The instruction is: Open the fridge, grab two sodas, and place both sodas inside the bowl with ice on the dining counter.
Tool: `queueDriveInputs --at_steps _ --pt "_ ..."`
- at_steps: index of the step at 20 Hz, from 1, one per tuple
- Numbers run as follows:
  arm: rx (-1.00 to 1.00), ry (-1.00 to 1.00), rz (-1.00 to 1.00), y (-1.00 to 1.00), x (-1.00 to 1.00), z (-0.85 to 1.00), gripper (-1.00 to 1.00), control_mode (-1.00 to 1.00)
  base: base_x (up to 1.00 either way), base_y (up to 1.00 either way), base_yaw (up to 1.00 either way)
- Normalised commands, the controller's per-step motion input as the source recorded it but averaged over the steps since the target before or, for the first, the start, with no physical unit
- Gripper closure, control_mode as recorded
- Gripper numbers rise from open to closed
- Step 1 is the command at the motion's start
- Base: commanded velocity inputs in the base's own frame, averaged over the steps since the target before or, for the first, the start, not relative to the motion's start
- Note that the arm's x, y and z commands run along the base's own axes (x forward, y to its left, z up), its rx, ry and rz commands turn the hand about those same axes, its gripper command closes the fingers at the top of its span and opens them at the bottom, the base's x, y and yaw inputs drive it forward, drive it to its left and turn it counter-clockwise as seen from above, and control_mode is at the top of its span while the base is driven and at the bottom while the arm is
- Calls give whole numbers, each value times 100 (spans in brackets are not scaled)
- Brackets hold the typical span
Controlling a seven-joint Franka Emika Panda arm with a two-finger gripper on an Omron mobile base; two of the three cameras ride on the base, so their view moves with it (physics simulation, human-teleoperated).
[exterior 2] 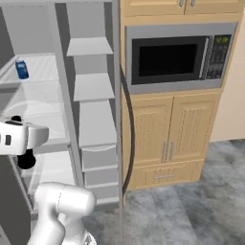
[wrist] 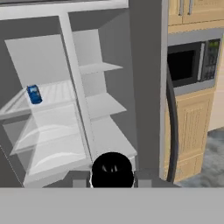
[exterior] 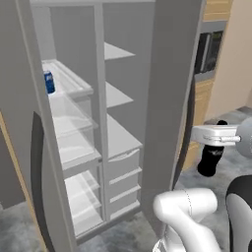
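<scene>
The grey fridge (exterior: pixel 167 98) stands open with both doors swung wide, baring white shelves (exterior 2: pixel 91 119) and drawers. One blue soda can (exterior: pixel 48 82) stands upright on the upper left wire shelf, seen as the can (exterior 2: pixel 21 69) and the can (wrist: pixel 34 94). My gripper (wrist: pixel 112 170) holds a black bottle, which appears as a single dark blob at the bottom of the hand view. It faces the fridge from well outside, near the right door's edge and black handle (wrist: pixel 171 127). The bowl and dining counter are out of view.
A built-in microwave (exterior 2: pixel 174 57) sits in light wood cabinets (exterior 2: pixel 167 139) right of the fridge. The left fridge door (exterior: pixel 24 147) with its black handle juts toward me. Grey floor (exterior 2: pixel 191 206) lies open in front of the cabinets.
</scene>
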Motion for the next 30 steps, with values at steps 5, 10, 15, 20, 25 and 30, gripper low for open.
queueDriveInputs --at_steps 5,10,15,20,25,30 --pt "0 0 0 0 0 0 100 100 -61 0 -54" --pt "0 0 0 0 0 0 100 100 -49 0 -58" --pt "0 0 0 0 0 0 100 100 -50 0 -55" --pt "0 0 0 0 0 0 100 100 -39 0 -56" --pt "0 0 0 0 0 0 100 100 -13 -8 -59" --pt "0 0 0 0 0 0 100 100 2 -11 -68"
